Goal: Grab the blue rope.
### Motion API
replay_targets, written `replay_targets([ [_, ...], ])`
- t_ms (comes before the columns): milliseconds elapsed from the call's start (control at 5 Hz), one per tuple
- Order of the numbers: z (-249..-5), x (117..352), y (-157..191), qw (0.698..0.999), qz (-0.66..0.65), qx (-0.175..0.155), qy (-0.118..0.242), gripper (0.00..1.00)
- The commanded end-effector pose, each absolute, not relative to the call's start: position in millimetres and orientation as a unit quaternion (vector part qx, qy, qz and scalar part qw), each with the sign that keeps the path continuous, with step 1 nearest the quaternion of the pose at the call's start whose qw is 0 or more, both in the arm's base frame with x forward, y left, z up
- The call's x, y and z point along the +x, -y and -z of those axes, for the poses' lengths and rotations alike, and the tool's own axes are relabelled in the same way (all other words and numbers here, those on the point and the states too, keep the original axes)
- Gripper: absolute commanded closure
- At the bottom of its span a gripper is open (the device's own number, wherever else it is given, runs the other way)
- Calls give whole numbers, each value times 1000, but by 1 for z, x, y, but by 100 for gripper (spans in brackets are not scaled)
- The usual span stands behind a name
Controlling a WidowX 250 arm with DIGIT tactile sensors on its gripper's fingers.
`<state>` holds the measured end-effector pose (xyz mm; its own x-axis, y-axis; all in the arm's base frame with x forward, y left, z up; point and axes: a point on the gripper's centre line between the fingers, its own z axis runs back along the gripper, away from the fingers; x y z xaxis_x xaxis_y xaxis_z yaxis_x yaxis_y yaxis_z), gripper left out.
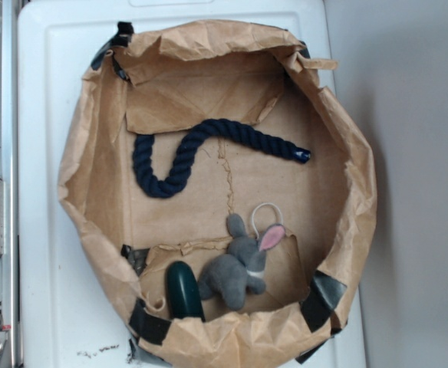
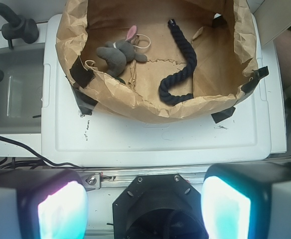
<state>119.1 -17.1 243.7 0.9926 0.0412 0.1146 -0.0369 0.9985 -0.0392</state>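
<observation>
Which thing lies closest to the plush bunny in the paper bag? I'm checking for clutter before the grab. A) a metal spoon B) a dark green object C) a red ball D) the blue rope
B: in the exterior view the dark green object sits right beside the plush bunny at the bag's lower edge, while the blue rope lies apart, higher up.

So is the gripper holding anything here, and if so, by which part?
Nothing is held. The gripper is open and empty, well short of the paper tub; the blue rope lies untouched inside it.
</observation>
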Motion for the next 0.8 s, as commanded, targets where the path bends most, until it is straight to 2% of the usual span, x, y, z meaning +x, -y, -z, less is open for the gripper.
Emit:
replay_targets([
  [0,-244,119,17,998,-20,-18,58,0],
  [400,-242,162,13,997,34,-42,51,0],
  [600,-234,176,19,996,62,-40,49,0],
])
